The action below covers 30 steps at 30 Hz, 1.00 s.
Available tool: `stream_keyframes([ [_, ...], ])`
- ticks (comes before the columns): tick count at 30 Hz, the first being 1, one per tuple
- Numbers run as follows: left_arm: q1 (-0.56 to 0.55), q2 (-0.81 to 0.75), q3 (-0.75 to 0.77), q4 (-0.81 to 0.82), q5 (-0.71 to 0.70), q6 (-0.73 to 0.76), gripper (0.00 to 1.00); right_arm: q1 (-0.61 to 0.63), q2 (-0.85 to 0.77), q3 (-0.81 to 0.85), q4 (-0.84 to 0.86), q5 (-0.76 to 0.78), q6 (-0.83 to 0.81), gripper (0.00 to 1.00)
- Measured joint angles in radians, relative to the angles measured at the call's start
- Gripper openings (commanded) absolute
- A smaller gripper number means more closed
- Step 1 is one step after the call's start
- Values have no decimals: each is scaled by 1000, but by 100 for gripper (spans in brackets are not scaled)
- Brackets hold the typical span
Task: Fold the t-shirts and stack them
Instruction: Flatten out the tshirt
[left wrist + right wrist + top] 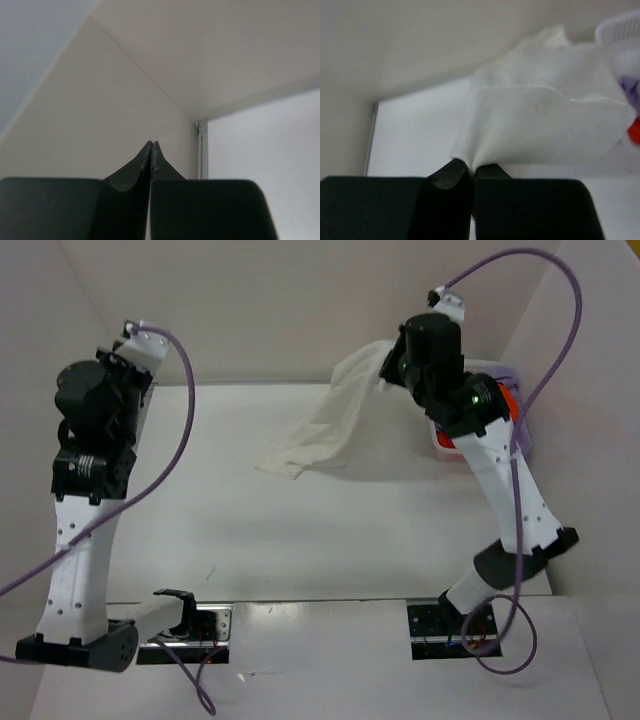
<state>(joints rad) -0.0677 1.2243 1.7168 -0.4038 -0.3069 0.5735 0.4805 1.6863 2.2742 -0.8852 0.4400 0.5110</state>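
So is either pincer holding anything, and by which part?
The right pincer pinches the cream-white t-shirt by a bunched bit of cloth; the left pincer holds nothing.

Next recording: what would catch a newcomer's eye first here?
The cream shirt dangles from the shut right gripper, raised over the table's far right. Right of it, orange cloth and purple cloth peek from the basket. The left gripper is shut on nothing, held high at left.

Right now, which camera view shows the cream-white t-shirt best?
The top external view: most of the cream-white t-shirt shows, hanging from the right hand with its lower end on the table. The right wrist view shows only the pinched part up close. The left wrist view shows none of it.
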Motion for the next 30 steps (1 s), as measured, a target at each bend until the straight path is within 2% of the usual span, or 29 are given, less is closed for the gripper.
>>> stream_keyframes([
  [4,-3,-171,-330,-51,-3,-3,0,120,-270,-480,26,-6,63,0],
  [9,-5,-236,-697,-240,19,2,2,114,-407,-1056,56,-134,220,0],
  [10,-10,-248,-745,-282,29,2,11,124,-406,-1152,55,-173,249,0],
  [11,-17,-254,-775,-318,41,2,39,134,-400,-1215,51,-202,273,0],
  [12,-28,-254,-787,-351,58,4,52,142,-394,-1251,46,-224,292,0],
  [13,-44,-244,-786,-365,80,-2,59,149,-393,-1268,41,-238,309,0],
  [15,-103,-200,-756,-366,112,-6,68,153,-399,-1261,51,-248,334,0],
  [18,-251,-78,-666,-323,127,3,75,113,-430,-1239,74,-262,352,0],
  [21,-423,69,-583,-245,104,21,77,-46,-496,-1227,74,-257,359,0],
  [24,-527,262,-481,-198,144,16,77,-210,-562,-1213,75,-234,359,0],
  [26,-554,415,-391,-171,193,-17,77,-279,-594,-1208,80,-242,355,0],
  [30,-562,693,-200,-95,283,-134,77,-300,-594,-1209,108,-297,351,0],
])
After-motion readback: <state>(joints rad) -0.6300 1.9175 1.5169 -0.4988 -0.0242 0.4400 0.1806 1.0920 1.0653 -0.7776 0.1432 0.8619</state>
